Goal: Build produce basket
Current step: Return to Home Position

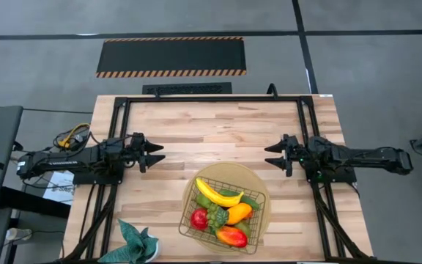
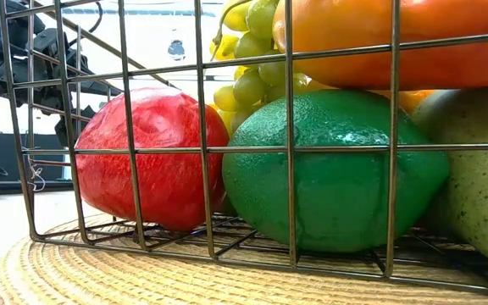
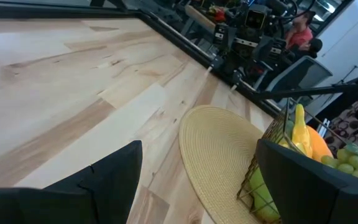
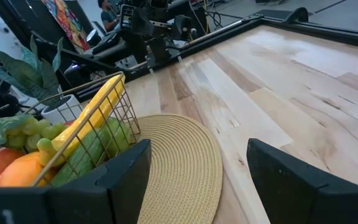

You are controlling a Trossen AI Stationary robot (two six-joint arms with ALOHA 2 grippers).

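Basket (image 1: pixel 184 216), wire, on round mat (image 1: pixel 251 180), front-centre of table. Produce (image 1: pixel 231 236) inside; banana (image 1: pixel 220 196) on top, long axis diag. L gripper (image 1: pixel 163 153) and R gripper (image 1: pixel 267 155): fingers apart, empty, flanking, well clear of basket; R looks marginally nearer.

Robotics lab or workshop: grey concrete floor (image 1: pixel 372 73), hazard-striped mat (image 1: pixel 171 57), metal-framed wooden table (image 1: pixel 211 125), loose cables (image 1: pixel 72 136), person (image 3: pixel 300 34) seated amid equipment.

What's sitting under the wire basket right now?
The wire basket rests on the round woven mat, which lies on the wooden table. The mat's middle is hidden beneath it.
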